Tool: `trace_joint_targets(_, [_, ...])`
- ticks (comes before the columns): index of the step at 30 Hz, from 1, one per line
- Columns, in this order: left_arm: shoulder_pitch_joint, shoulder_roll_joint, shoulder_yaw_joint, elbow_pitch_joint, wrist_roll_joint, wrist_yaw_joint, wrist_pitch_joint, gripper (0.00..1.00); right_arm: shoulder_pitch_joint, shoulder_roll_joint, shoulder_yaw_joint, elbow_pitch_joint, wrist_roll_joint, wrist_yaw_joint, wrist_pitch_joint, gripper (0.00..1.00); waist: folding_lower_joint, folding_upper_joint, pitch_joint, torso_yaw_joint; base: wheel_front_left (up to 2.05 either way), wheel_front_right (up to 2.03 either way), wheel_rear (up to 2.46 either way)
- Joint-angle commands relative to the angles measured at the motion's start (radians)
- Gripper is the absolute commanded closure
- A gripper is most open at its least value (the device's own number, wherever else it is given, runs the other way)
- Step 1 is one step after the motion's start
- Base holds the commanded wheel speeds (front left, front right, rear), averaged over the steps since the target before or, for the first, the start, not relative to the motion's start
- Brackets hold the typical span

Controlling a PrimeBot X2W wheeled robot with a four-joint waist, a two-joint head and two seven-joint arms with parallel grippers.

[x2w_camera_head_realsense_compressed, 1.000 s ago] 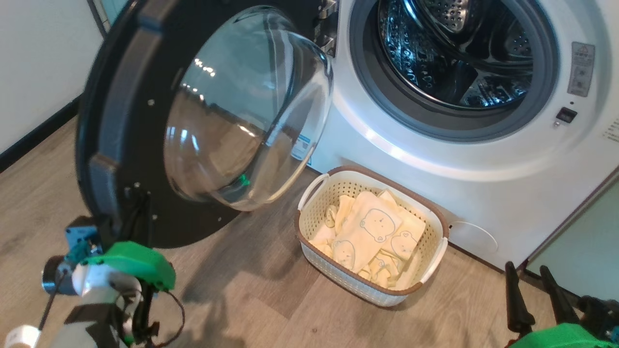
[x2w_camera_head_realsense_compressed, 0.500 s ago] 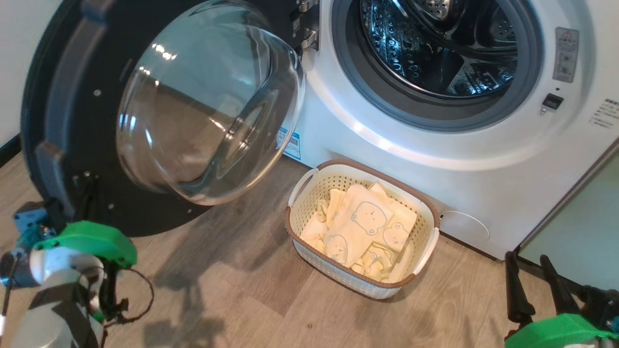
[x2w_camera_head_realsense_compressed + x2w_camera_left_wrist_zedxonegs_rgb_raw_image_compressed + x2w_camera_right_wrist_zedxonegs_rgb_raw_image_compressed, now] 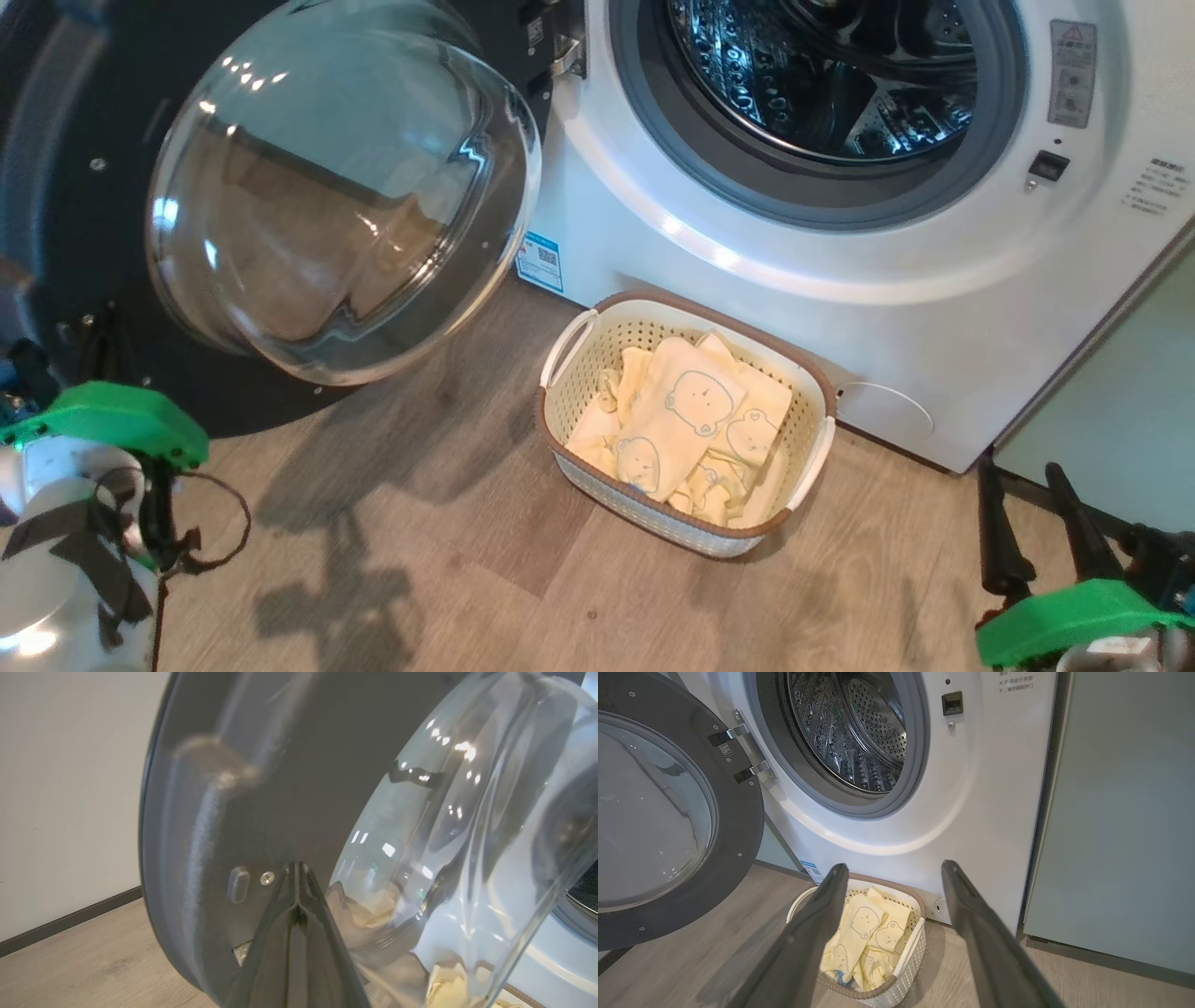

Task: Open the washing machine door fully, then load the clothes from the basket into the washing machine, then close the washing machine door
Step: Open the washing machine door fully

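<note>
Washing machine door (image 3: pixel 56 140), round glossy black with glass dome, stands open at 10 o'clock from the cream perforated plastic basket (image 3: pixel 644 518); pale yellow bear-print clothes (image 3: pixel 686 415) inside, not loaded yet. Left gripper (image 3: pixel 296 872) pinched shut, holding nothing; right gripper (image 3: pixel 892 868) gaping, empty.

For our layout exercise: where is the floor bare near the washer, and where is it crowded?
Bare floor lies between the door and the basket, and in front of the basket, left of the right gripper. Crowded: the basket, filled with clothes, close under the washer front.
</note>
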Motion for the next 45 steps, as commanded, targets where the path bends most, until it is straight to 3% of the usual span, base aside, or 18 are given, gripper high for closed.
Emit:
trace_joint_targets(1, [-0.057,0.04,0.049,-0.022,0.012,-0.002,-0.011,1.0,-0.039,-0.024,0.021,-0.028,0.006,0.0,-0.01,0.0,-0.0001,0.0,0.005,-0.005,0.0,0.0,0.0])
trace_joint_targets(14, [-0.045,-0.009,0.108,-0.039,0.084,-0.04,-0.011,1.0,-0.031,-0.019,0.02,-0.021,0.011,0.0,-0.01,0.0,-0.0001,0.0,-0.017,-0.025,0.0,0.0,0.0])
trace_joint_targets(25, [0.111,-0.069,0.102,-0.25,0.135,-0.094,-0.011,1.0,0.001,0.003,0.021,-0.017,0.009,0.0,-0.01,0.0,-0.0001,0.0,-0.081,-0.075,0.0,0.0,0.0])
trace_joint_targets(26, [0.129,-0.074,0.096,-0.262,0.135,-0.101,-0.011,0.85,0.005,0.004,0.02,-0.017,0.009,0.0,-0.01,0.0,-0.0001,0.0,-0.089,-0.083,0.0,0.0,0.0])
trace_joint_targets(30, [0.207,-0.094,0.065,-0.314,0.139,-0.115,-0.006,0.86,0.02,0.01,0.022,-0.015,0.006,0.0,-0.01,0.0,-0.0001,0.0,-0.115,-0.123,0.0,0.0,0.0])
trace_joint_targets(31, [0.225,-0.097,0.06,-0.325,0.136,-0.119,-0.002,0.8,0.022,0.011,0.024,-0.015,0.005,0.0,-0.01,0.0,-0.0001,0.0,-0.12,-0.135,0.0,0.0,0.0])
trace_joint_targets(33, [0.257,-0.106,0.05,-0.347,0.132,-0.124,-0.001,0.51,0.025,0.012,0.025,-0.015,0.004,0.0,-0.01,0.0,-0.0001,0.0,-0.126,-0.159,0.0,0.0,0.0])
trace_joint_targets(34, [0.273,-0.115,0.043,-0.364,0.132,-0.124,0.002,0.28,0.027,0.012,0.026,-0.016,0.004,0.0,-0.01,0.0,-0.0001,0.0,-0.129,-0.172,0.0,0.0,0.0])
trace_joint_targets(36, [0.299,-0.127,0.031,-0.39,0.135,-0.122,0.003,0.02,0.031,0.012,0.026,-0.016,0.003,0.0,-0.01,0.0,-0.0001,0.0,-0.135,-0.195,0.0,0.0,0.0])
trace_joint_targets(45, [0.323,-0.154,-0.006,-0.386,0.115,-0.131,0.008,0.0,0.046,0.008,0.021,-0.031,-0.007,0.0,-0.01,0.0,-0.0001,0.0,-0.147,-0.283,0.0,0.0,0.0])
